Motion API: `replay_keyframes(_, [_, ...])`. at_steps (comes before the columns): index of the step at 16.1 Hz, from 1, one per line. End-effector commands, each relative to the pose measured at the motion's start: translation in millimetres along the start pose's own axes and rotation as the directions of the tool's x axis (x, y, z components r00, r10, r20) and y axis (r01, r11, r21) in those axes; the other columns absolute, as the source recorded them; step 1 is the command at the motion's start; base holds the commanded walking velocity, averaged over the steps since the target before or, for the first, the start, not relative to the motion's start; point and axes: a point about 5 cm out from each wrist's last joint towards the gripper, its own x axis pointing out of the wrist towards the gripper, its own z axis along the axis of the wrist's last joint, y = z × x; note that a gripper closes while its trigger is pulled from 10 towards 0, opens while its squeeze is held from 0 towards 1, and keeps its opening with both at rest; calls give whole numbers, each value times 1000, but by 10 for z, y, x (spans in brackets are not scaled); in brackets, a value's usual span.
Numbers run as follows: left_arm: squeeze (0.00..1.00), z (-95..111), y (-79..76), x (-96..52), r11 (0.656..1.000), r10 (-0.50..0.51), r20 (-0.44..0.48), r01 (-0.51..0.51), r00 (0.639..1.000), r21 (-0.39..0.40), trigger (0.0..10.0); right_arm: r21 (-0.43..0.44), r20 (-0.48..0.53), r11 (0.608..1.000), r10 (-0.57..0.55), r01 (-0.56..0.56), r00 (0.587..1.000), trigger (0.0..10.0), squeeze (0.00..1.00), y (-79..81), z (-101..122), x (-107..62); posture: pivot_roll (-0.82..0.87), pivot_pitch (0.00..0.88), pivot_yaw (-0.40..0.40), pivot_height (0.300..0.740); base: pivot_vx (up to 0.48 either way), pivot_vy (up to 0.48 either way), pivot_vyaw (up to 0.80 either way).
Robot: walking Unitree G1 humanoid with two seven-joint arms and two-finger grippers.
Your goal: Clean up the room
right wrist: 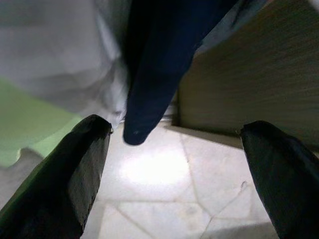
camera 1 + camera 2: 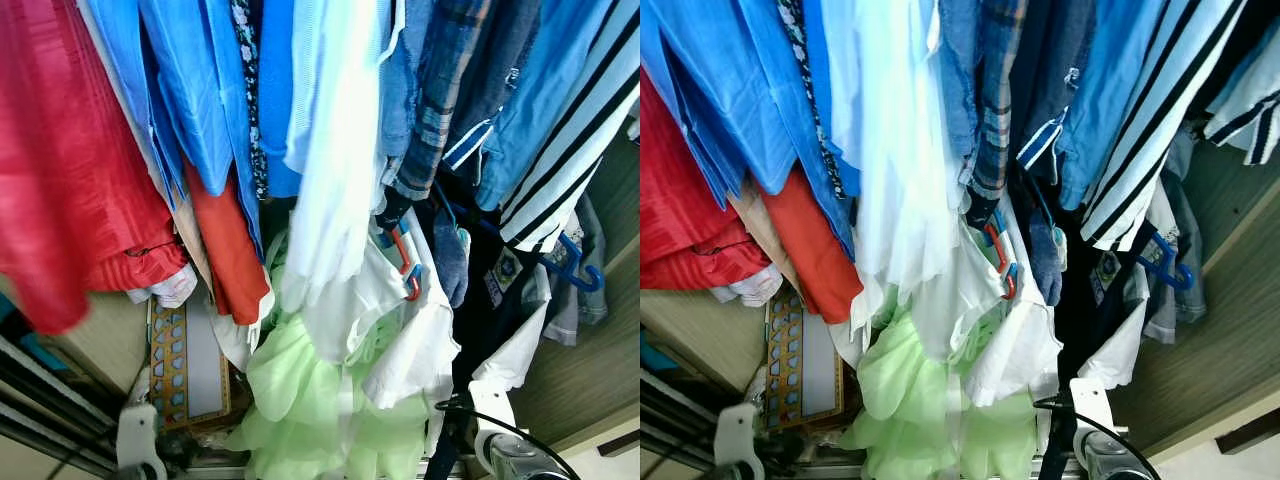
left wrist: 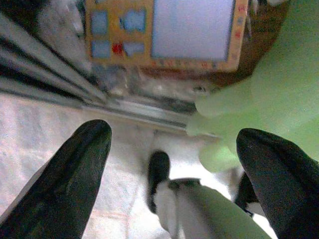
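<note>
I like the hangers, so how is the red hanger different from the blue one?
The red hanger hangs near the middle, against white cloth; the blue hanger hangs further to the robot's right, by the striped shirt. The red hanger has a blue tip at its low end, while the blue hanger is blue all over. Both peek out below the hanging clothes.

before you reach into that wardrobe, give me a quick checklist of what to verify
1. Left gripper open with nothing between its fingers: ok.
2. Right gripper open with nothing between its fingers: ok.
3. Both grippers low over the pale floor tiles, short of the clothes: ok.
4. Light green garment hanging down to the wardrobe's sliding track, could snag: not ok.
5. Red hanger tangled in the white shirt: not ok.
6. Whether the yellow-framed board stands steady behind the clothes: cannot tell.
</note>
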Motion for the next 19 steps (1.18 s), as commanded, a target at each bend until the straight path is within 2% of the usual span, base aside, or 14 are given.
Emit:
replay_keyframes(1, [0, 219, 7, 11, 999, -15, 55, 13, 998, 51, 10000, -6, 51, 999, -32, 32, 998, 10000, 0, -51, 138, 4, 17, 0, -16, 740, 0, 0, 0])
replay_keyframes(3, [0, 629, 45, -9, 997, -34, 182, 22, 983, 68, 10000, -22, 113, 998, -60, 63, 992, 10000, 0, -81, 271, 1, 12, 0, -22, 740, 0, 0, 0])
replay_keyframes(4, [0, 715, 56, -23, 995, -44, 216, 24, 975, 92, 10000, -30, 124, 997, -64, 69, 990, 10000, 0, -78, 248, -2, 11, 0, -25, 740, 0, 0, 0])
replay_keyframes(5, [0, 873, 60, -58, 988, -85, 284, 45, 955, 146, 10000, -75, 150, 992, -91, 103, 985, 10000, 0, -80, 199, -11, 9, 0, -29, 740, 0, 0, 0])
replay_keyframes(6, [0, 946, 49, -84, 985, -132, 331, 88, 934, 146, 10000, -100, 184, 987, -105, 125, 977, 10000, 0, -104, 230, -17, 6, 0, -33, 740, 0, 0, 0])
replay_keyframes(11, [0, 810, 118, -172, 976, -193, 411, 133, 891, 170, 10000, -24, 375, 995, -78, 93, 924, 10000, 0, -225, 572, -94, 4, 17, -39, 740, 0, 0, 0])
replay_keyframes(13, [0, 751, 159, -241, 973, -211, 451, 142, 867, 183, 10000, -46, 468, 996, -44, 74, 883, 10000, 0, -197, 647, -197, -4, 26, -33, 740, 0, 0, 0])
replay_keyframes(15, [0, 755, 154, -457, 958, -269, 563, 154, 781, 243, 10000, -33, 594, 999, 18, 2, 804, 10000, 0, -128, 793, -483, -5, 32, -32, 740, 0, 0, 0])
replay_keyframes(16, [0, 770, 125, -553, 950, -294, 599, 159, 745, 268, 10000, -63, 641, 998, 55, -18, 765, 10000, 0, -88, 857, -598, -5, 32, -32, 740, 0, 0, 0])
replay_keyframes(17, [0, 772, 99, -595, 947, -305, 611, 163, 731, 278, 10000, -74, 656, 997, 68, -25, 752, 10000, 0, -70, 873, -644, 0, 37, -32, 740, 0, 0, 0])
replay_keyframes(19, [0, 790, -70, -769, 939, -333, 668, 171, 665, 298, 10000, -118, 698, 990, 139, -79, 702, 10000, 0, 58, 862, -863, 4, 34, -34, 740, 0, 0, 0])
